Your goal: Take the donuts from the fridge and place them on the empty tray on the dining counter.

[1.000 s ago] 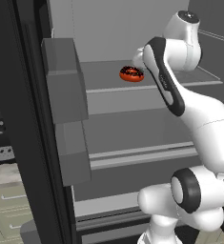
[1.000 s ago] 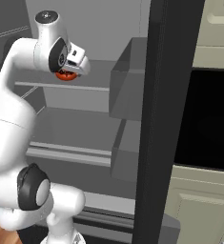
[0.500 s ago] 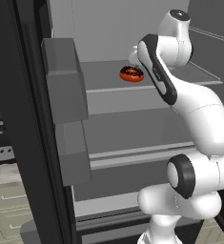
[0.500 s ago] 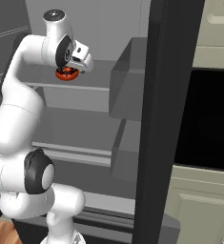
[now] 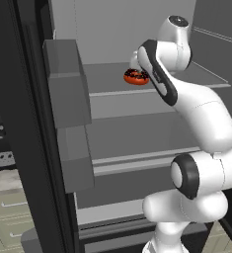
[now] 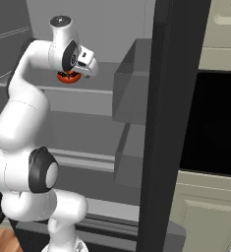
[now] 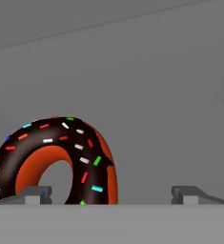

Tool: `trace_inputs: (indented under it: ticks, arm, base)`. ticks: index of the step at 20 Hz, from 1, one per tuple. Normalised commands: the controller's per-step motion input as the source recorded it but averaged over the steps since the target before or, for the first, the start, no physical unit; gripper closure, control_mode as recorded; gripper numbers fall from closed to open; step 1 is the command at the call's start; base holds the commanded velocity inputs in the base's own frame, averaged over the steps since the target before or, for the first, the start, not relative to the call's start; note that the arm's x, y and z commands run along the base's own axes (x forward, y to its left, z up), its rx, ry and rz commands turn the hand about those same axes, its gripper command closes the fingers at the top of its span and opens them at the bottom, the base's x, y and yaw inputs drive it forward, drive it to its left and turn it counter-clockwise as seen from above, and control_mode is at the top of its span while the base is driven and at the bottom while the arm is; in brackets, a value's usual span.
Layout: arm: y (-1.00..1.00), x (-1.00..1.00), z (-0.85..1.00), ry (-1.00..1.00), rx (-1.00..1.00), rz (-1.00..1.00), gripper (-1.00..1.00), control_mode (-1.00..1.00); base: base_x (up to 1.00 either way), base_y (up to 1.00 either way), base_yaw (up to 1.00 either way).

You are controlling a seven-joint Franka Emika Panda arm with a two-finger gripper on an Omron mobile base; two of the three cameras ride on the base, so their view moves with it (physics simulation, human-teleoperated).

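The fridge [image 5: 107, 94] stands open, its grey shelves bare except for one donut [image 5: 136, 76] with orange-red sides and dark sprinkled icing, lying flat on the upper shelf [image 6: 82, 91]. My gripper [image 7: 113, 195] is open and hangs just in front of and above that donut [image 6: 68, 77]. In the hand view the donut [image 7: 85, 157] fills the lower left, close to the left fingertip [image 7: 36, 193], with nothing between the fingers. The empty tray and the dining counter are out of view.
Grey door bins [image 5: 65, 84] jut out on the open left door, and the right door's bins [image 6: 134, 83] stand close beside my arm. A black built-in oven [image 6: 215, 123] and pale cabinet drawers [image 5: 4, 217] flank the fridge.
My arm has straightened upward and carried the hand slightly further in toward the donut. The donut has not moved and the jaws have stayed open.
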Motion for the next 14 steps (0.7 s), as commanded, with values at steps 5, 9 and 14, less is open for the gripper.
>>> trace_inputs:
  ticks: [5, 9, 14]
  arm:
    - [0.11, 0.13, -0.14, 0.0, 0.0, 0.0, -1.0, -1.0]
    - [0.12, 0.09, -0.21, 0.0, 0.0, 0.0, -1.0, -1.0]
    - [0.1, 0.09, -0.28, 0.0, 0.01, 0.0, 1.0, -1.0]
  base:
    - [0.0, 0.0, 0.0]
    - [0.0, 0.0, 0.0]
    - [0.0, 0.0, 0.0]
